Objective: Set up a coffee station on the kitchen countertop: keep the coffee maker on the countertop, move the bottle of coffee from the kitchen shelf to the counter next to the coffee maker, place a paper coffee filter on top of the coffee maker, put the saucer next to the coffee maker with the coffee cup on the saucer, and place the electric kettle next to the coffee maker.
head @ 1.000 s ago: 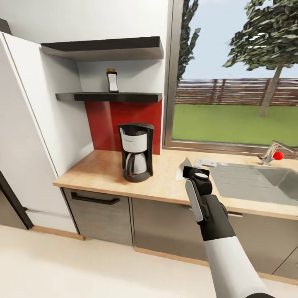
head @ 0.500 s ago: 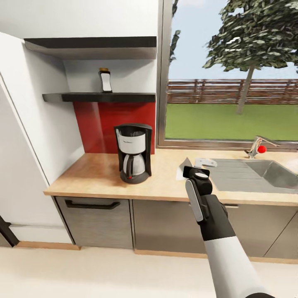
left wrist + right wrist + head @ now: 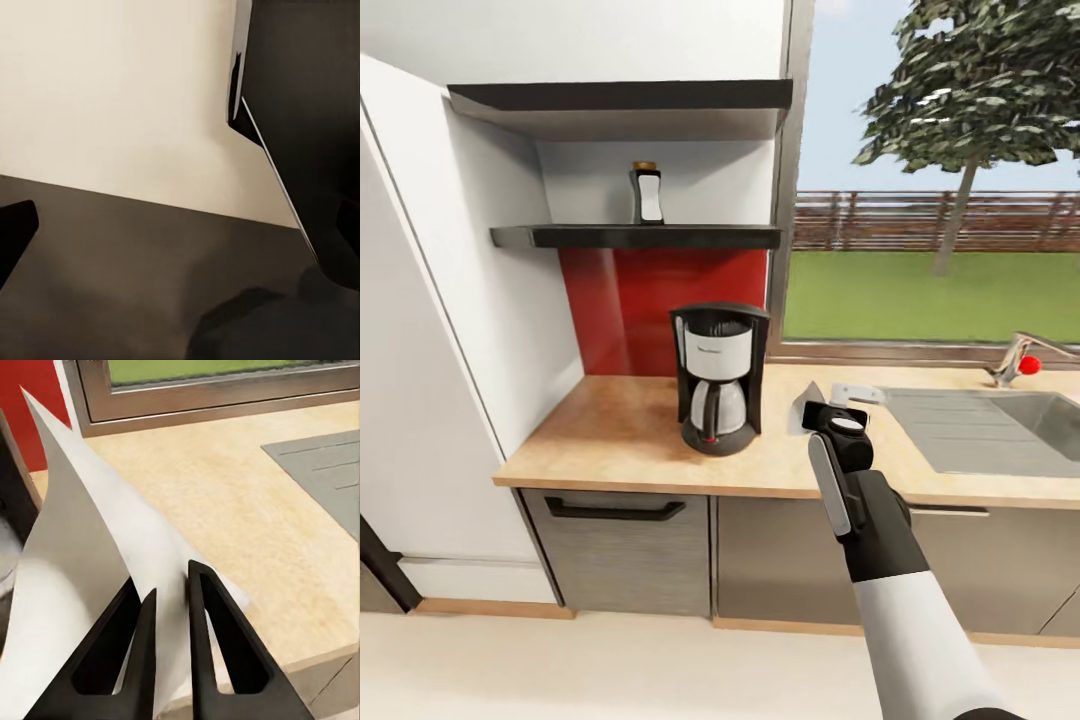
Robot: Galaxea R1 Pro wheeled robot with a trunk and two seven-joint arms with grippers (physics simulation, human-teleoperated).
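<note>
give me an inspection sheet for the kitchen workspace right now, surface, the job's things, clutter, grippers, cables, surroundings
Surface: tan wood countertop over grey cabinet fronts, red backsplash behind.
Job's things: coffee maker upright on the countertop, nothing on its top. Coffee bottle upright on the lower shelf. Paper filter pinched in the right gripper, lifted above the counter.
Clutter: nothing seen.
Grippers: right gripper shut on the filter, right of the coffee maker. Left gripper: fingertips barely at the frame edges in the left wrist view, state unclear.
Cables: nothing seen.
Surroundings: steel sink with a tap to the right, a window onto lawn, fence and tree.
</note>
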